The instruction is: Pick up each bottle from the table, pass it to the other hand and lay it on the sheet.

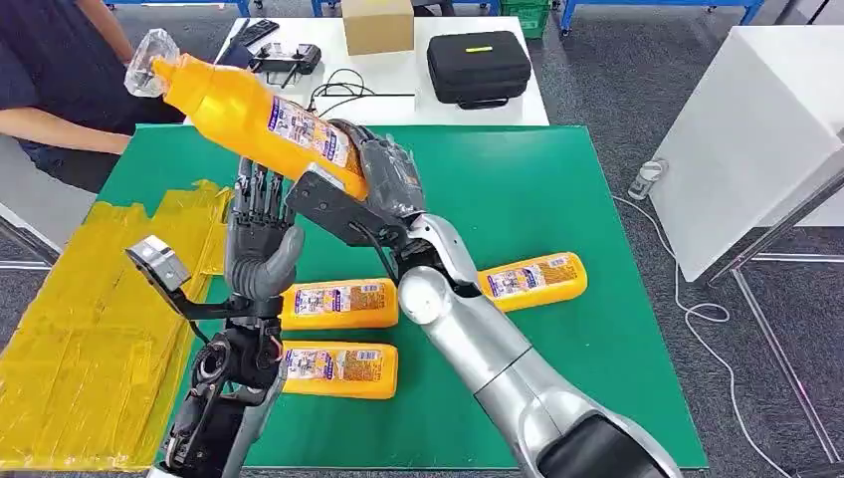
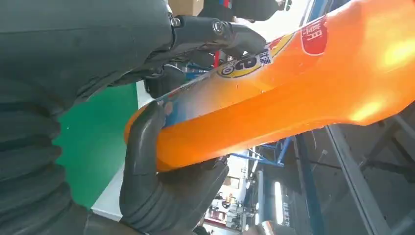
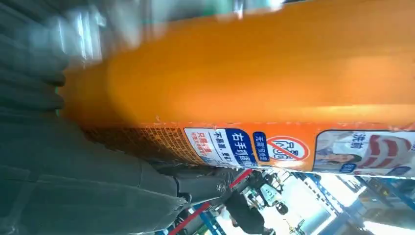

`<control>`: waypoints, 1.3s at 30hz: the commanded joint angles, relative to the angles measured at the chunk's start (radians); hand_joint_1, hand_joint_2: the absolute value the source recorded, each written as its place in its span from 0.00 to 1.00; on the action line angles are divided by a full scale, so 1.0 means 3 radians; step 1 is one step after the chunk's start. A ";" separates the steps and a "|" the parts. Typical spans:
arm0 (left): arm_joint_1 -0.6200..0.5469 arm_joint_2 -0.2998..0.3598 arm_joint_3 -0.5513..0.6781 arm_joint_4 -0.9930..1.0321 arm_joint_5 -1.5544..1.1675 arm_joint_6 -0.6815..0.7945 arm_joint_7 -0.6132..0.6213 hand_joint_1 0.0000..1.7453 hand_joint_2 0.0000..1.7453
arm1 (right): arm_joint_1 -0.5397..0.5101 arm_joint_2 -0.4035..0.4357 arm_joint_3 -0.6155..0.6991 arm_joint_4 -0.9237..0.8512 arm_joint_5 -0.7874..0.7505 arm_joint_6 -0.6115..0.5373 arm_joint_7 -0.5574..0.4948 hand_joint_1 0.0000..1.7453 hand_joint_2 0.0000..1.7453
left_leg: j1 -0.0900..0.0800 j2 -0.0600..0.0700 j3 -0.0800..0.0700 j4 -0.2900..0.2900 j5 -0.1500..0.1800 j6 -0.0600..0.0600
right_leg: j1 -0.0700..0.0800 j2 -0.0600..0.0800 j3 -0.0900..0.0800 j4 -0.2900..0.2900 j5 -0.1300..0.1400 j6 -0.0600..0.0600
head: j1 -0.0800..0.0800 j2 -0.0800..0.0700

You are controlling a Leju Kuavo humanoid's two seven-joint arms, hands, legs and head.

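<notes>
Three orange plastic bottles with printed labels lie flat on the green-covered tabletop (image 1: 557,189) below the raised hands: one (image 1: 338,369) nearest the robot, one (image 1: 339,304) just beyond it beside the left hand's wrist, and one (image 1: 530,281) to the right of the right forearm. To the left of the left hand spreads the crinkled yellow plastic sheet (image 1: 90,339).

Right hand (image 1: 388,177) grips the base end of a fourth orange plastic bottle with a clear cap (image 1: 244,110), held up in the air. Its long axis slants, the capped end pointing up and away to the left, above and beyond the left hand. Left hand (image 1: 259,234) stands upright just under the bottle's labelled middle; the left wrist view shows its thumb and fingers open around the bottle's body.

Beyond the hands stands a white table (image 1: 398,70) carrying a black zip case (image 1: 479,66), a cardboard box (image 1: 377,24) and a black controller (image 1: 286,59). A person in dark clothing (image 1: 50,80) sits at the far left. Grey floor (image 1: 617,70) surrounds everything.
</notes>
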State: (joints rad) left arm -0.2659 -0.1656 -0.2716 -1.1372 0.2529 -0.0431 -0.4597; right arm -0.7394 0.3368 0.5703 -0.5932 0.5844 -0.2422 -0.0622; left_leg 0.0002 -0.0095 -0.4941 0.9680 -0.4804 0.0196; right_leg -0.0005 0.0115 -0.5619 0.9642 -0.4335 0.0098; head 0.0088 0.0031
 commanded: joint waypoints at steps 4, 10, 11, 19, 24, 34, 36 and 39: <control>-0.0162 0.0226 0.0026 0.0193 0.0152 0.0222 -0.0059 0.00 1.00 | 0.0092 0.0041 0.1101 -0.0353 -0.0099 0.0106 0.0119 1.00 1.00 | 0.0002 0.0011 0.0002 -0.0002 -0.0001 -0.0004 | 0.0001 0.0008 0.0000 -0.0001 0.0002 0.0000 | 0.0003 0.0000; 0.0063 0.0236 0.0275 -0.0063 0.0117 0.0289 -0.0022 0.00 1.00 | 0.0476 0.0036 0.1488 -0.0414 -0.0034 0.0219 0.0062 1.00 1.00 | 0.0005 0.0006 0.0005 -0.0005 -0.0001 -0.0004 | 0.0007 0.0003 0.0003 -0.0005 -0.0001 0.0000 | 0.0000 -0.0001; 0.0089 0.0243 0.0286 -0.0088 0.0117 0.0290 -0.0019 0.00 1.00 | 0.0519 0.0018 0.1506 -0.0391 -0.0024 0.0235 0.0039 1.00 1.00 | 0.0008 0.0010 0.0013 -0.0009 -0.0003 -0.0005 | 0.0012 0.0005 0.0010 -0.0009 -0.0001 0.0000 | 0.0000 0.0000; 0.0255 0.0231 0.0386 -0.0290 0.0101 0.0342 0.0030 0.00 1.00 | 0.0759 -0.0121 0.1600 -0.0387 0.0008 0.0320 -0.0140 1.00 1.00 | 0.0012 -0.0007 0.0006 -0.0006 -0.0001 -0.0005 | 0.0015 -0.0014 0.0014 -0.0012 -0.0003 0.0002 | 0.0001 0.0000; 0.0266 0.0187 0.0450 -0.0301 0.0085 0.0339 0.0055 0.00 1.00 | 0.0950 -0.0178 0.1683 -0.0515 0.0047 0.0358 -0.0121 1.00 1.00 | 0.0007 -0.0009 0.0000 -0.0005 0.0001 -0.0004 | 0.0010 -0.0013 0.0004 -0.0008 -0.0003 0.0000 | 0.0001 0.0000; 0.0243 0.0163 0.0537 -0.0250 0.0097 0.0243 -0.0011 1.00 1.00 | 0.0991 -0.0169 0.1592 -0.0429 0.0097 0.0328 -0.0127 1.00 1.00 | 0.0008 -0.0013 -0.0001 -0.0004 0.0002 -0.0005 | 0.0014 -0.0019 0.0004 -0.0009 -0.0002 0.0000 | 0.0001 0.0000; 0.0235 0.0160 0.0553 -0.0239 0.0099 0.0242 -0.0015 1.00 1.00 | 0.1010 -0.0184 0.1551 -0.0426 0.0117 0.0324 -0.0135 1.00 1.00 | 0.0008 -0.0012 0.0000 -0.0005 0.0001 -0.0004 | 0.0013 -0.0019 0.0004 -0.0010 -0.0003 0.0000 | 0.0001 0.0000; 0.0204 0.0142 0.0576 -0.0180 0.0117 0.0211 -0.0040 1.00 1.00 | 0.1053 -0.0189 0.1469 -0.0412 0.0196 0.0318 -0.0142 1.00 1.00 | 0.0009 -0.0018 0.0002 -0.0006 0.0001 -0.0005 | 0.0015 -0.0025 0.0009 -0.0012 -0.0004 0.0001 | 0.0001 -0.0001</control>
State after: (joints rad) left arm -0.0624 -0.1087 -0.1808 -1.2558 0.2739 0.0191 -0.4784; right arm -0.5281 0.3319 0.9197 -0.7252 0.6015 -0.1942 -0.0732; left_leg 0.0010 -0.0074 -0.4954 0.9677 -0.4808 0.0192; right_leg 0.0021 0.0129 -0.5648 0.9638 -0.4337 0.0094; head 0.0092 0.0027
